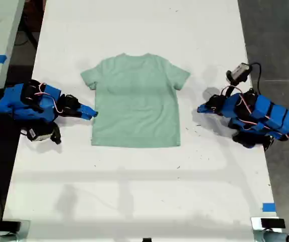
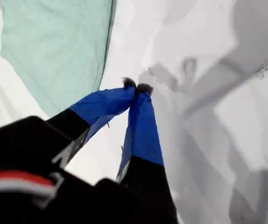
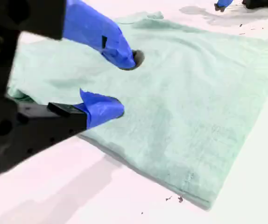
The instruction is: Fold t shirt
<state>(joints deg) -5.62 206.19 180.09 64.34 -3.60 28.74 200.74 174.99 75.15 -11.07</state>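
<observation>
My first claw (image 1: 201, 108) lies low on the table (image 1: 134, 201) at the exterior view's right, near the shirt (image 1: 134, 101) but not touching it. My second claw (image 1: 93, 114) lies at the exterior view's left, right at the shirt's side edge. I think each claw waits by one side so that both can take an edge and fold the cloth over. The shirt lies flat in the middle of the table, between the two arms, with its neck toward the far end and both short sleeves spread out. No fold has been made yet, so the job looks to be at its start. In the first wrist view, my first claw (image 2: 137, 86) is closed tight, tip against tip, with nothing in it. It hangs over bare table, and the shirt's (image 2: 54, 46) edge is a little way off. In the second wrist view, my second claw (image 3: 122, 84) is partly open and holds nothing. It sits over the shirt (image 3: 194, 93) close to the edge, maybe ready to pinch it. The cloth is pale mint green, plain, soft and thin, with a few small wrinkles and a straight bottom hem.
</observation>
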